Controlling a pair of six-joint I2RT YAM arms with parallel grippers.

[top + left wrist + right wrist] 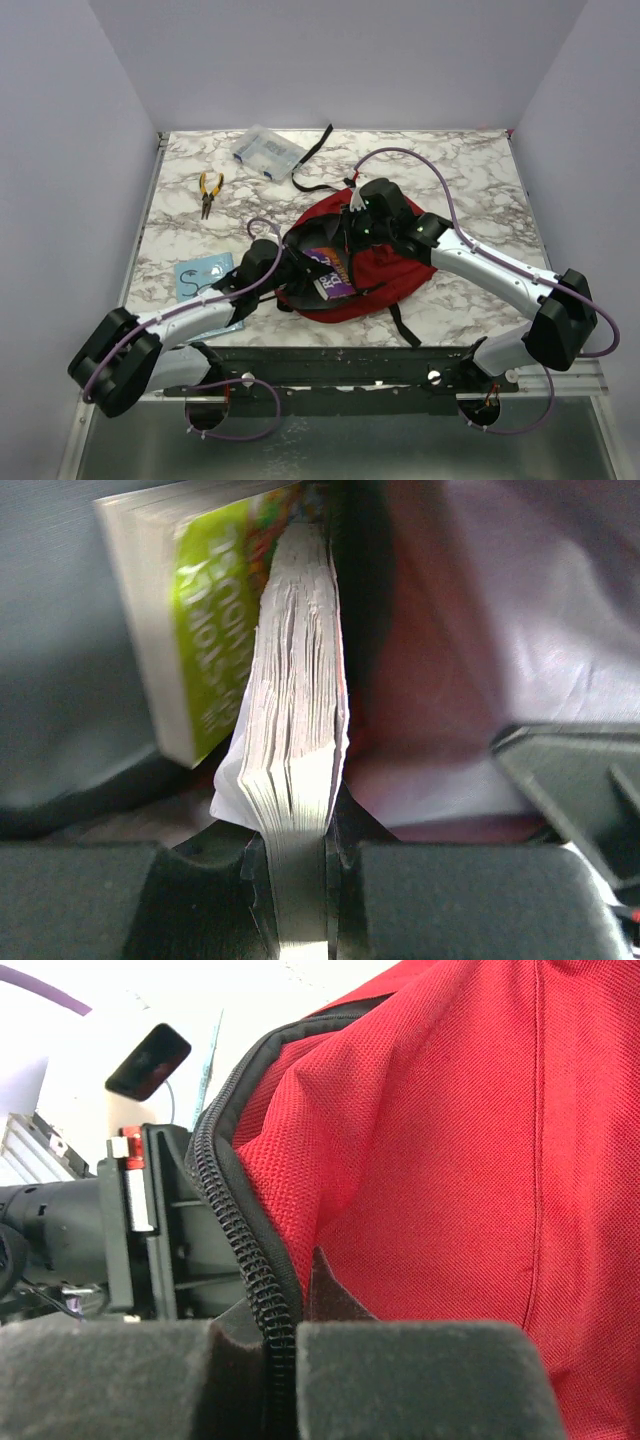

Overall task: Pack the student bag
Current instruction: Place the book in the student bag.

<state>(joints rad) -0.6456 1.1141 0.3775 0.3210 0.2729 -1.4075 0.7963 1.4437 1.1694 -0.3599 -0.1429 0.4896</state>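
Note:
The student bag [375, 272], dark red with black straps, lies in the middle of the table with its mouth facing left. My left gripper [293, 268] is shut on a paperback book [331, 273] with a purple cover, which sits partly in that mouth. In the left wrist view the book's page edges [298, 730] are pinched in the left gripper [300, 865]. A second book with a green cover [205, 630] leans beside it, against the bag's lining [490, 630]. My right gripper [362, 222] is shut on the bag's upper rim. There, the black zip [245, 1250] runs between the closed jaws of the right gripper [276, 1345].
Yellow-handled pliers [209, 191] lie at the back left. A clear plastic box [265, 151] stands at the back, with a loose black strap [312, 158] beside it. A light blue flat pack [203, 277] lies under my left arm.

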